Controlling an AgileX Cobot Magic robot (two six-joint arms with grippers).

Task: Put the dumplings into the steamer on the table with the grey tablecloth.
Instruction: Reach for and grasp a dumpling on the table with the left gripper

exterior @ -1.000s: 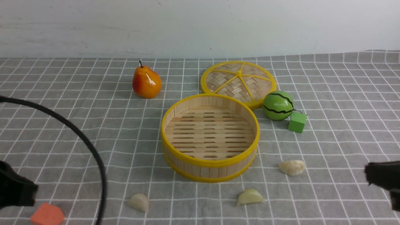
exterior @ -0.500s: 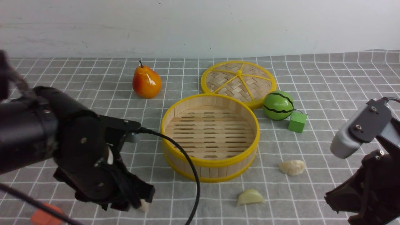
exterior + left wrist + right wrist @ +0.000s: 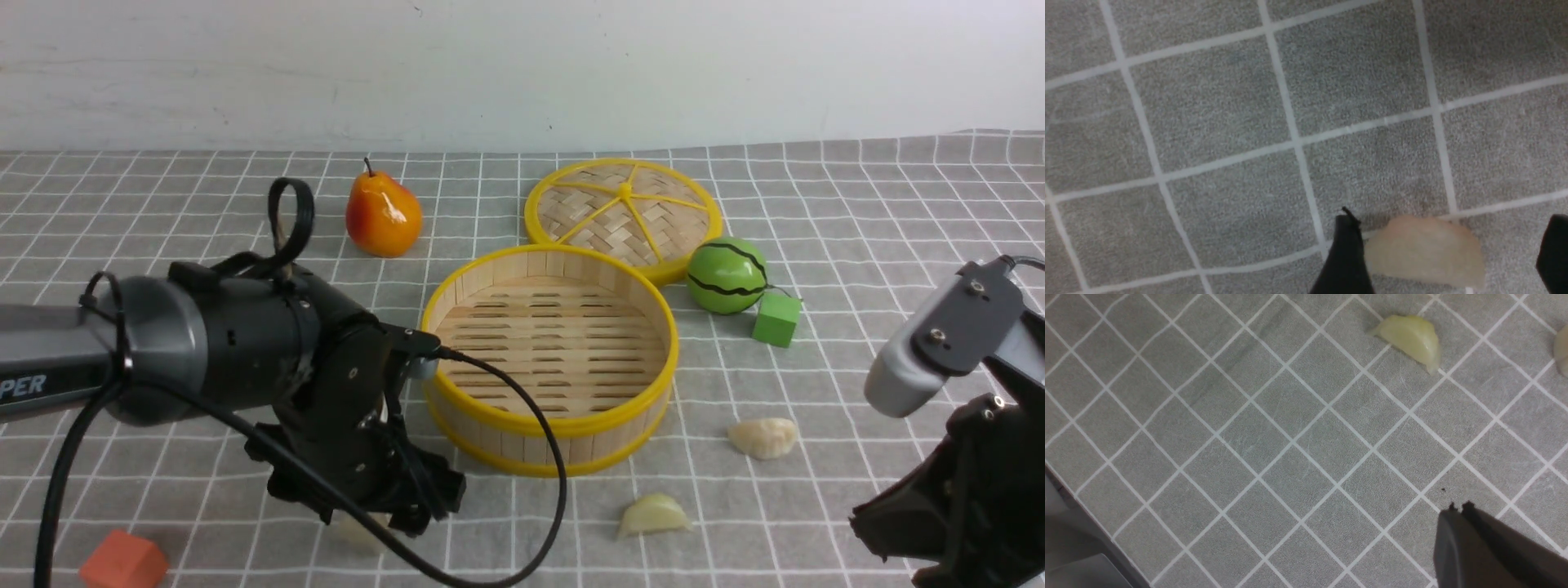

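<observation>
The steamer (image 3: 549,425), a round bamboo basket with yellow rims, stands empty mid-table on the grey tablecloth (image 3: 163,245). Three dumplings lie on the cloth in front of it. One (image 3: 763,437) is at the right, a pale yellow one (image 3: 653,516) is nearer, and the third (image 3: 357,532) is mostly hidden under my left gripper (image 3: 384,510). In the left wrist view, my left gripper (image 3: 1449,245) is open, with that dumpling (image 3: 1423,251) between its fingers, close against one finger and apart from the other. My right gripper (image 3: 1458,507) is shut and empty, hovering near the table's front right, short of the pale yellow dumpling (image 3: 1410,337).
A pear (image 3: 382,214) stands at the back left. The woven lid (image 3: 623,208) lies behind the steamer. A green striped ball (image 3: 727,276) and a green cube (image 3: 776,319) sit to its right, and an orange cube (image 3: 124,562) at the front left. The left arm's cable (image 3: 531,457) loops before the steamer.
My left arm swung in from the left and came down over the front-left dumpling, opening its jaws. My right arm came down into view at the right, then held still.
</observation>
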